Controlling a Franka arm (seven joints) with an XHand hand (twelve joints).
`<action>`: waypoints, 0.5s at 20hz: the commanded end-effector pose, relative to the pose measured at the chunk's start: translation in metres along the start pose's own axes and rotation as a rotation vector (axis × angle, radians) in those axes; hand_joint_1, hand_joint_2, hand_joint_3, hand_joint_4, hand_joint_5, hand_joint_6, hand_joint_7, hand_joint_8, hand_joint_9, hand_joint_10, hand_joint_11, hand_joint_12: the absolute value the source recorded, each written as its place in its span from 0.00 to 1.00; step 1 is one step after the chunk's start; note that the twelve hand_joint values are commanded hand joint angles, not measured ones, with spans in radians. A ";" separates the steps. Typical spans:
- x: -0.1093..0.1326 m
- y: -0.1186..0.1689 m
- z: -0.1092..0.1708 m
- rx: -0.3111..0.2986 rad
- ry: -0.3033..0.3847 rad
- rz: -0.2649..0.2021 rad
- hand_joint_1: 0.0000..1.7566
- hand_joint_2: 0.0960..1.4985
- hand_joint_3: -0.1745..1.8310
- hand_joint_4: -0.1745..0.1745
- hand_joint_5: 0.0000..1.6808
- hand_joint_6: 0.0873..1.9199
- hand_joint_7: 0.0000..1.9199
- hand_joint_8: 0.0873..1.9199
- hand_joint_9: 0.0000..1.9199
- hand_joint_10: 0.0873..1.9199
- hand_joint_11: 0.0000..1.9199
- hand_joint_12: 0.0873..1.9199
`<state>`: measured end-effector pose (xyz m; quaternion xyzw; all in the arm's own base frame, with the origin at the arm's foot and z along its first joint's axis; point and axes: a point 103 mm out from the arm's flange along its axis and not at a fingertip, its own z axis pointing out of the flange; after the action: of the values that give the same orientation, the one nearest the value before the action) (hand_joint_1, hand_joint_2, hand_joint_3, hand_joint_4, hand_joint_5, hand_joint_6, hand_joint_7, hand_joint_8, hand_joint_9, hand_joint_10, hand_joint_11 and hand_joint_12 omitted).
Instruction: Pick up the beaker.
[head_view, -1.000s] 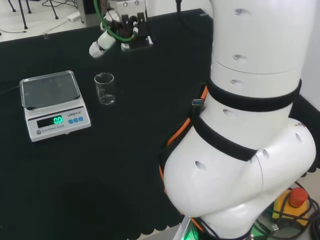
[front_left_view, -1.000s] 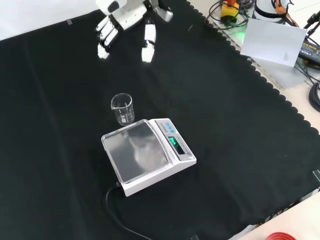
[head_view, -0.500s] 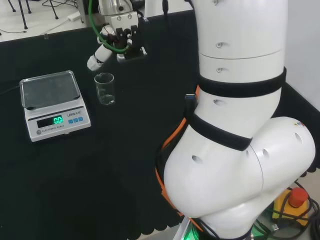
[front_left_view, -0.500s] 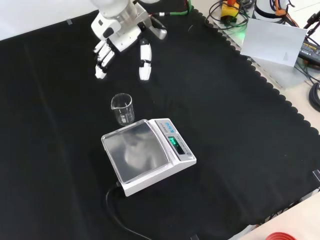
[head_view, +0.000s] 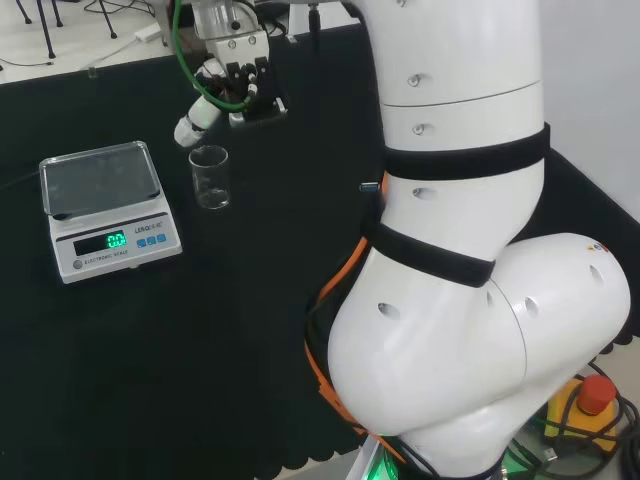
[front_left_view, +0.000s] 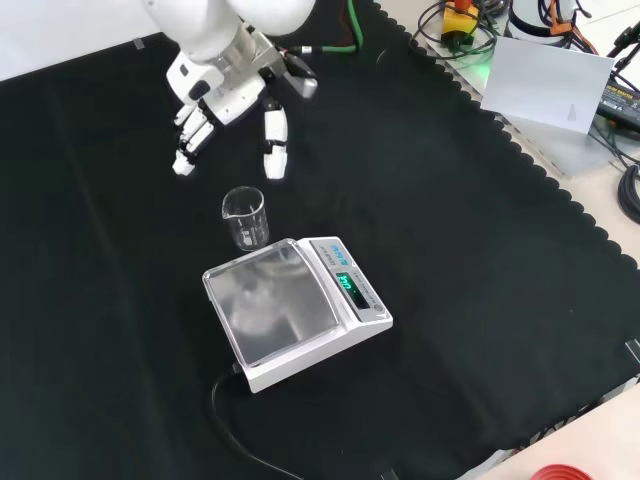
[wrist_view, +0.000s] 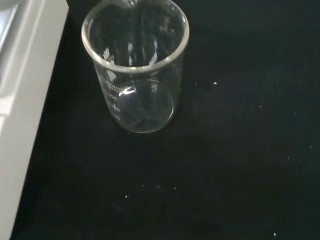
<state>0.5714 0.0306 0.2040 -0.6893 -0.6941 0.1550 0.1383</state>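
Note:
A small clear glass beaker (front_left_view: 246, 218) stands upright on the black cloth, close beside the white scale (front_left_view: 295, 309). In the head view the beaker (head_view: 210, 177) is just right of the scale (head_view: 105, 211). The wrist view looks down on the beaker (wrist_view: 135, 65), which appears to hold nothing. My hand (front_left_view: 225, 95) hovers above and beyond the beaker in the front view, fingers spread and pointing down, apart from the glass. In the head view the hand (head_view: 225, 83) hangs just behind the beaker. It holds nothing.
The scale has a lit green display (front_left_view: 344, 284) and a black cable (front_left_view: 235, 430) trailing toward the cloth's near edge. The arm's big white links (head_view: 460, 250) take up the right of the head view. Cables and a grey box (front_left_view: 545, 85) lie off the cloth at right.
The hand has come down and toward the beaker, moving left and lower in the front view. The beaker and scale have stayed put.

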 end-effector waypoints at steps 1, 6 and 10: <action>0.000 0.013 0.027 0.074 -0.028 -0.012 0.31 0.38 0.15 0.68 0.04 0.00 0.04 0.30 0.15 0.40 0.06 0.78; 0.004 0.017 0.044 0.097 -0.055 -0.027 0.30 0.37 0.14 0.71 0.02 0.00 0.02 0.30 0.13 0.41 0.05 0.79; 0.007 0.020 0.051 0.106 -0.069 -0.029 0.30 0.36 0.13 0.72 0.02 0.00 0.02 0.30 0.13 0.41 0.05 0.79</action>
<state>0.5697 0.0331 0.1550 -0.6698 -0.6969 0.2033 0.1561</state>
